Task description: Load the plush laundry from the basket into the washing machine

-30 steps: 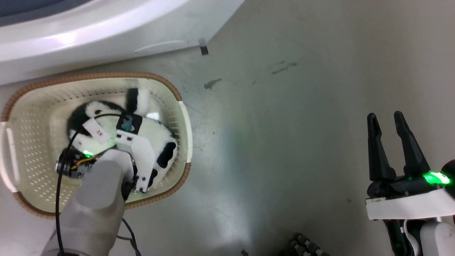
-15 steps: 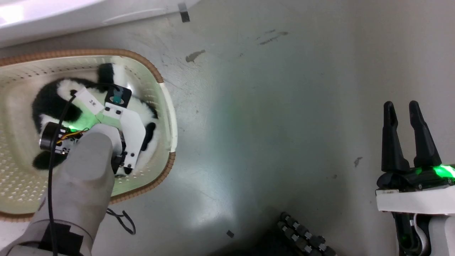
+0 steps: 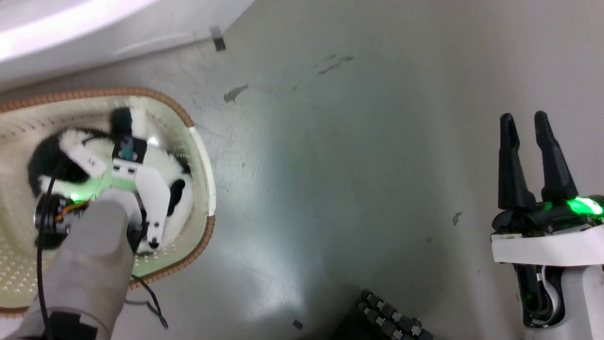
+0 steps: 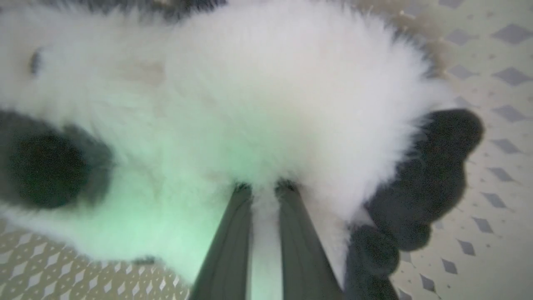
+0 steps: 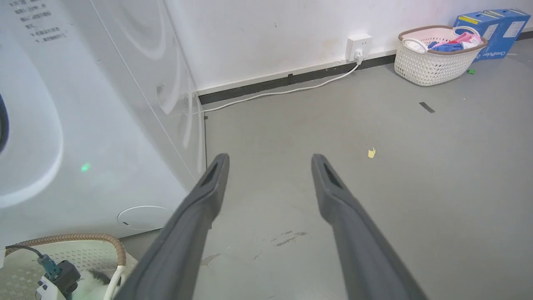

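The plush laundry (image 4: 266, 104), a panda-like stuffed toy, lies on the floor of the basket (image 3: 141, 92), which stands on the grey floor (image 3: 330, 165) just in front of the washing machine (image 5: 104, 104). The toy looks light, soft and very squashy, with long loose fur that could slide out of a shallow pinch. The better hold is probably deep in the white body or around a black limb, not on a tuft. The left gripper (image 4: 264, 189) reaches down into the basket, its fingers drawn nearly together and sunk into the white fur with a ridge of pile between them, so it appears clamped on the toy. The right gripper (image 3: 524, 120) hangs well apart over bare floor, jaws spread and empty. Compared with half a second ago, the whole head view has shifted, so the camera has moved. Against the basket, the left arm sits much where it was, and the toy has not visibly lifted clear.
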Available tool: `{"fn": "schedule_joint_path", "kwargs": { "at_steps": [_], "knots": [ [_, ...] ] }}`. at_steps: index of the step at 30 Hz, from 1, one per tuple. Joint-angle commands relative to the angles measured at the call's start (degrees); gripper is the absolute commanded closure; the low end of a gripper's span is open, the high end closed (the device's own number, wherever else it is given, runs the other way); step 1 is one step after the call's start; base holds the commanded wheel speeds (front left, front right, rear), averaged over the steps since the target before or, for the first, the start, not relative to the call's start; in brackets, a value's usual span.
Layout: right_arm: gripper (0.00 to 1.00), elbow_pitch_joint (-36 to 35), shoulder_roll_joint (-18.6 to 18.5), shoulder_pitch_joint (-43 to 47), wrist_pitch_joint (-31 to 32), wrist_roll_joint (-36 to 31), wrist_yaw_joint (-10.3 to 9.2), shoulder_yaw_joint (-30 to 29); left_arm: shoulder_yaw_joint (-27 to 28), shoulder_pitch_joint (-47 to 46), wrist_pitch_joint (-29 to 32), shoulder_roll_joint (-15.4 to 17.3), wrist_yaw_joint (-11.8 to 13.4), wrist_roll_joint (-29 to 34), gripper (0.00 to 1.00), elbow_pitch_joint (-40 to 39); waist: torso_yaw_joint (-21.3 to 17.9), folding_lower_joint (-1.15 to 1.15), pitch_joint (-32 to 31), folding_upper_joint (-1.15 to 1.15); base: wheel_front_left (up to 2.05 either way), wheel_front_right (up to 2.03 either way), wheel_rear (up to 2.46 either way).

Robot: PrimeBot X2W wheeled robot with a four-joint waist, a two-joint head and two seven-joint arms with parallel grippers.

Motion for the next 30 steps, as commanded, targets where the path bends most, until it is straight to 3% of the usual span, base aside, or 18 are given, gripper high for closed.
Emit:
{"fn": "schedule_joint_path", "kwargs": {
  "at_steps": [1,10,15,24,30],
  "knots": [
    [0.00,0.2,-0.1,-0.8,-0.2,-0.5,-0.06,-0.3,0.2,1.6,-0.4,0.6,0.4,-0.2,1.00,0.7,0.2,0.00,-2.5,0.00,0.00,0.00,0.00],
    [0.00,0.0,-0.1,2.6,-0.2,-6.5,-0.06,-3.3,2.6,6.9,-11.4,-4.1,-0.4,-4.4,1.00,-0.3,6.6,0.00,-14.5,0.00,0.00,0.00,0.00],
    [0.00,-0.4,-0.1,5.7,-0.2,-9.2,-0.06,-5.1,2.9,10.2,-17.4,-7.0,-2.5,-5.9,1.00,-0.6,10.9,0.00,-21.0,0.00,0.00,0.00,0.00],
    [0.00,-1.2,-0.1,9.5,-0.2,-12.8,-0.06,-6.2,2.8,16.4,-27.6,-9.5,-4.6,-7.3,1.00,-1.3,16.2,0.00,-31.2,0.00,0.00,0.00,0.00],
    [0.00,-1.4,-0.1,12.0,-0.2,-13.7,-0.06,-6.9,2.6,19.8,-30.1,-10.6,-4.2,-7.4,1.00,-6.3,18.7,0.00,-35.0,0.00,0.00,0.00,0.00]
  ]
}}
